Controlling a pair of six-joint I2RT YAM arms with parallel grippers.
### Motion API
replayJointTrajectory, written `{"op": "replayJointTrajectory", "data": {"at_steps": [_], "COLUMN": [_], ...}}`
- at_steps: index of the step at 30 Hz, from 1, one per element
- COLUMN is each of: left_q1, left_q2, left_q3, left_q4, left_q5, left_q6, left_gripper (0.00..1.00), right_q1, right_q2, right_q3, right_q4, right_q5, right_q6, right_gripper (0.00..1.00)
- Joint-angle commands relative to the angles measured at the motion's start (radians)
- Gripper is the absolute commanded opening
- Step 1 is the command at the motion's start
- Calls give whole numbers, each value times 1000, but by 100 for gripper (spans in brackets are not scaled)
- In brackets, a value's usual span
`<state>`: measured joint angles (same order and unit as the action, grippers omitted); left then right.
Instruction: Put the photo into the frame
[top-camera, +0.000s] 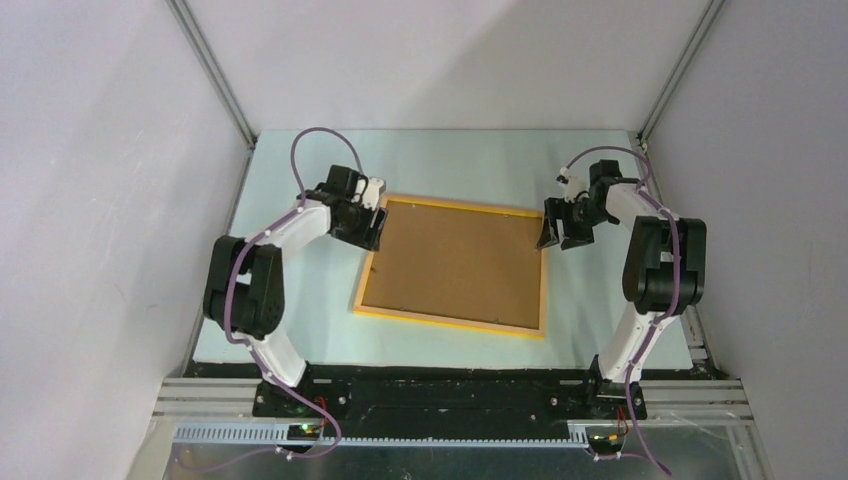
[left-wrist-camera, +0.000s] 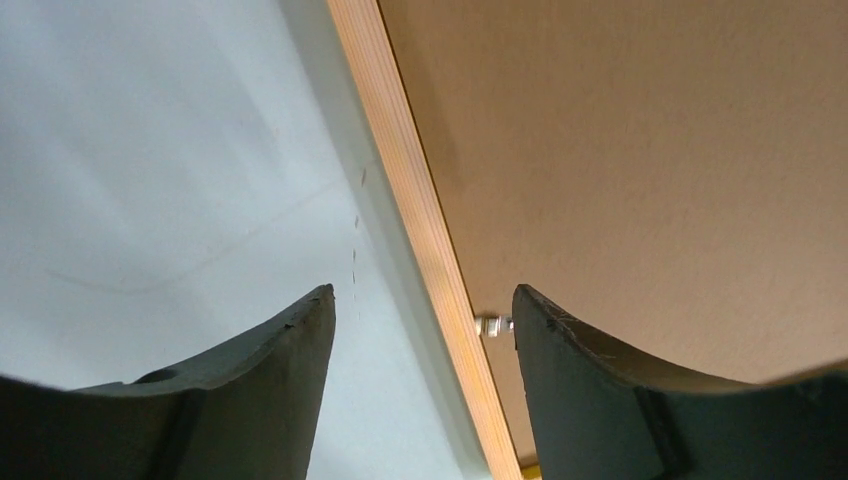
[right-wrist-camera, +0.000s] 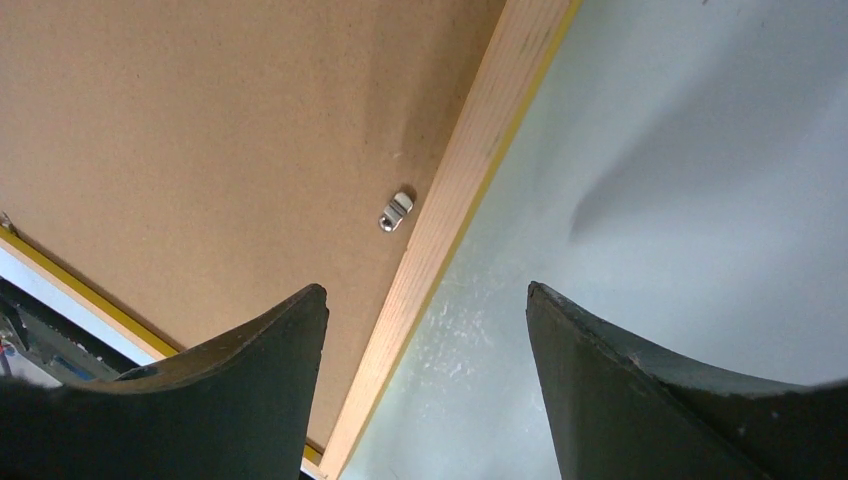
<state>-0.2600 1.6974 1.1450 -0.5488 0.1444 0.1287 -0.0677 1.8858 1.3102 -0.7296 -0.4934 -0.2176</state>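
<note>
**Frame and both arms, one instant.** The frame (top-camera: 450, 322) lies back-up on the table (top-camera: 320, 320), its opening filled by the brown backing board (top-camera: 455, 262). We cannot see the photo anywhere (it may lie beneath the board, but nothing shows this). The left gripper (left-wrist-camera: 422, 300) is spread wide astride the frame's left rail near the far corner, one finger on the table side and one over the board beside a small metal clip (left-wrist-camera: 490, 325). The right gripper (right-wrist-camera: 427, 295) is likewise spread and empty, astride the right rail near a second clip (right-wrist-camera: 397, 211).

**Hazards, as we judge them:**
- A finger landing on the rail instead of a clip could skate off and shove the frame askew.
- Off-centre pressure could tip the board out of its seat.
- An unturned clip would leave the board loose.
</note>
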Motion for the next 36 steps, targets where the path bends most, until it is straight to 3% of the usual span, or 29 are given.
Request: {"op": "replayJointTrajectory", "data": {"at_steps": [1, 13, 26, 36], "left_q1": [18, 25, 25, 26], "left_q2": [68, 213, 251, 267], "left_q3": [78, 232, 231, 219], "left_q4": [-2, -3, -1, -1], "left_q5": [63, 73, 109, 115], "left_q6": [-58, -120, -157, -169], "left_gripper": [70, 49, 30, 22], "right_q1": [-3, -3, -1, 1], "right_q2": [-73, -68, -28, -4], "right_q3": [-27, -49, -65, -65], "right_q4": [25, 57, 92, 111], "right_q5": [23, 2, 15, 3], "right_q6": [-9, 22, 67, 82], "right_gripper": [77, 77, 76, 76]}}
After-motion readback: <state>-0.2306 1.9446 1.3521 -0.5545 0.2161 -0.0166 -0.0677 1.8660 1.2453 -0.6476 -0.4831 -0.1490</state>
